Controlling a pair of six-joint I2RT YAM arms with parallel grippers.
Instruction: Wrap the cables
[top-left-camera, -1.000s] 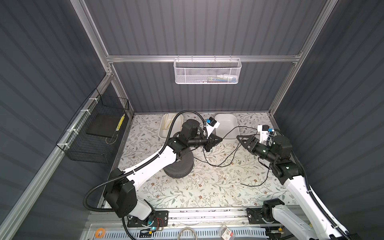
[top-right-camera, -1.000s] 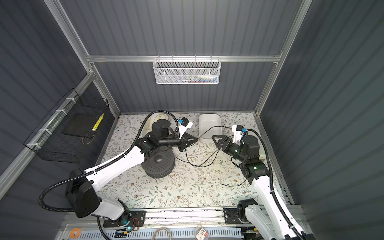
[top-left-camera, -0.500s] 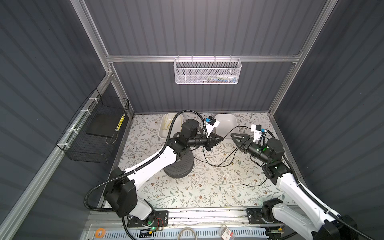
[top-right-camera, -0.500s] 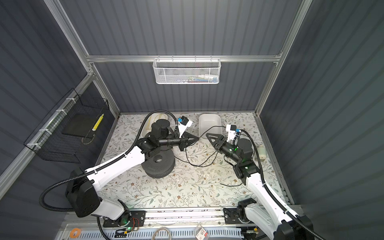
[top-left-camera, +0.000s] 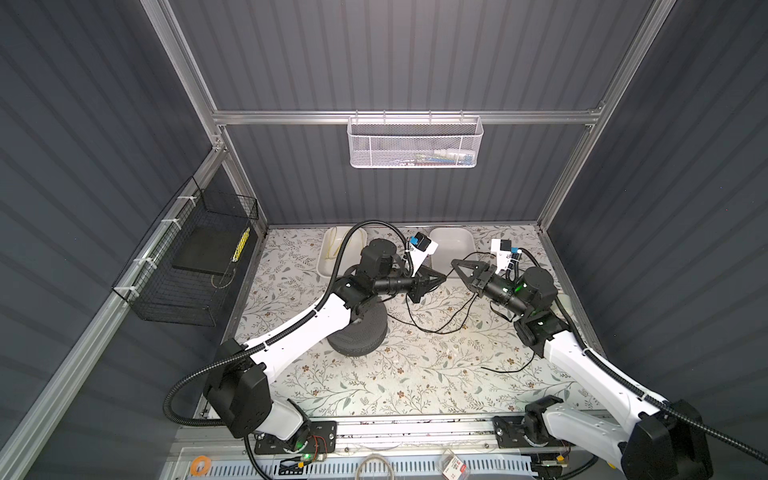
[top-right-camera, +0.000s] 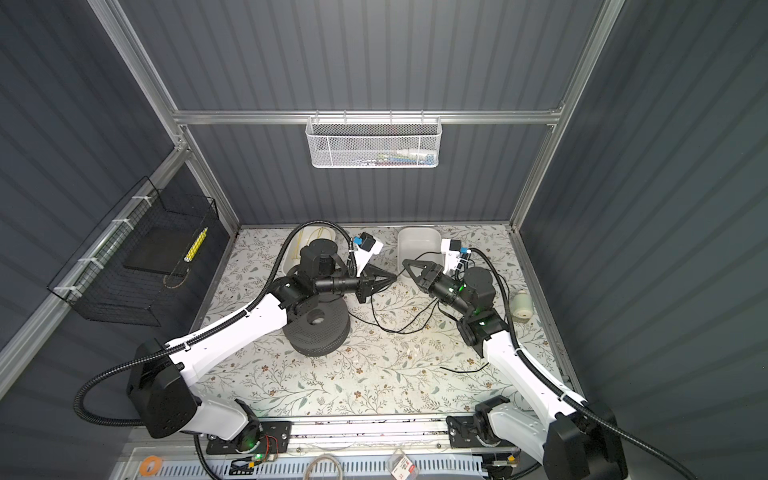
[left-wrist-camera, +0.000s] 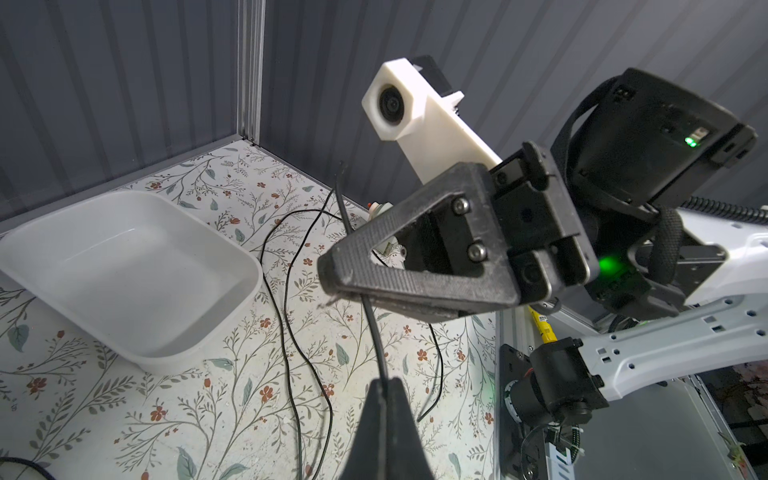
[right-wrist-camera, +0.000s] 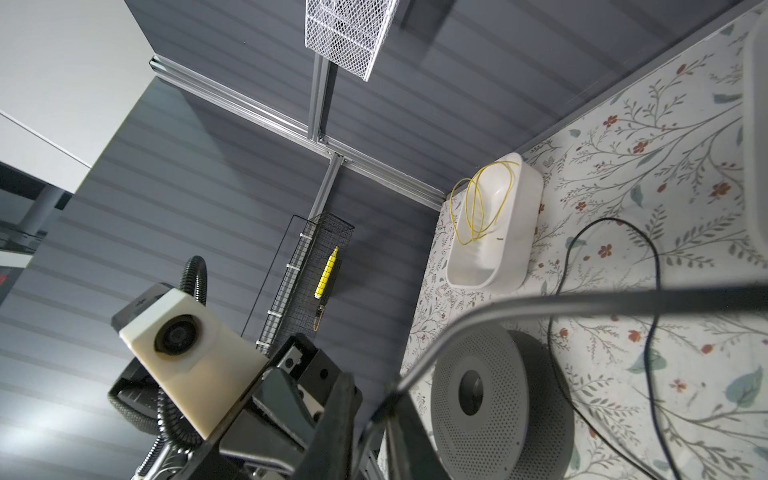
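The cables are one thin black cord (top-left-camera: 440, 330) (top-right-camera: 395, 330) lying in loose loops on the floral table between the arms. My left gripper (top-left-camera: 444, 275) (top-right-camera: 394, 275) (left-wrist-camera: 384, 384) is raised above the table and shut on the cord. A short taut stretch (left-wrist-camera: 374, 332) runs from it to my right gripper (top-left-camera: 454, 262) (top-right-camera: 405, 262) (left-wrist-camera: 328, 286) (right-wrist-camera: 370, 386), which faces it tip to tip. The right jaws are closing on the cord, and its free end sticks out beyond them. The rest of the cord (right-wrist-camera: 652, 257) trails over the table.
A dark perforated round object (top-left-camera: 357, 332) (right-wrist-camera: 478, 390) sits under the left arm. Two white trays stand at the back, one bare (top-left-camera: 453, 241) (left-wrist-camera: 124, 266) and one holding a yellow cord (right-wrist-camera: 515, 216). A small white item (top-right-camera: 521, 305) lies at the right edge. Wire baskets hang on the walls.
My right gripper has moved left, up to the left gripper's tip, and its jaws have nearly closed from wide open around the cord. The left arm has stayed still.
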